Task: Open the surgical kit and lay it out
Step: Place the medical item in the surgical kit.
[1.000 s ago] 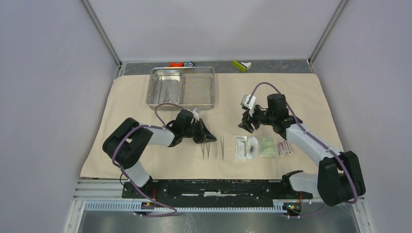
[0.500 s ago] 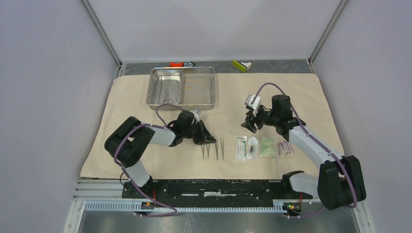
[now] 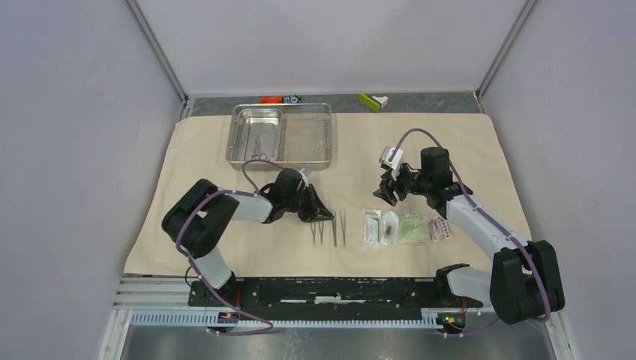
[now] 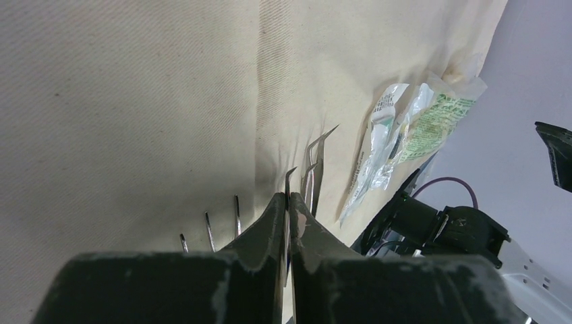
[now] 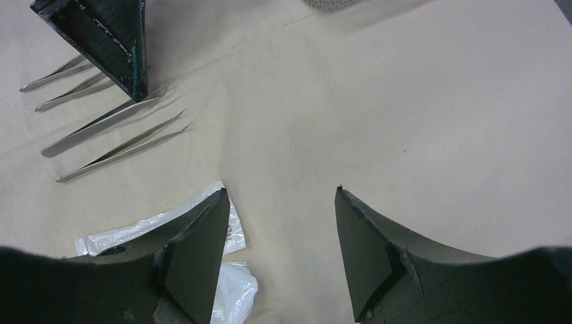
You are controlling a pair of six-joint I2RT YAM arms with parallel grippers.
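Observation:
The beige cloth wrap [image 3: 210, 150] lies spread flat. At its back stands the steel tray [image 3: 281, 106], with thin instruments in its smaller inner tray [image 3: 255, 135]. Several tweezers and forceps [image 3: 334, 229] lie side by side near the front, and the sealed packets [image 3: 405, 227] lie in a row to their right. My left gripper [image 3: 324, 215] [image 4: 288, 196] is low over the cloth, shut on a bent-tipped forceps [image 4: 290, 177] whose tip sticks out past the fingertips. My right gripper [image 3: 381, 193] [image 5: 280, 190] hangs open and empty above bare cloth, just behind the packets [image 5: 162, 223].
A yellow-green and white object [image 3: 373, 100] and small orange and black pieces [image 3: 281, 98] lie on the grey strip behind the cloth. Grey walls close in the left, right and back. The arms' mounting rail [image 3: 322, 289] runs along the near edge.
My right gripper has drifted slightly to the right, still open. The left gripper has stayed in place over the row of instruments.

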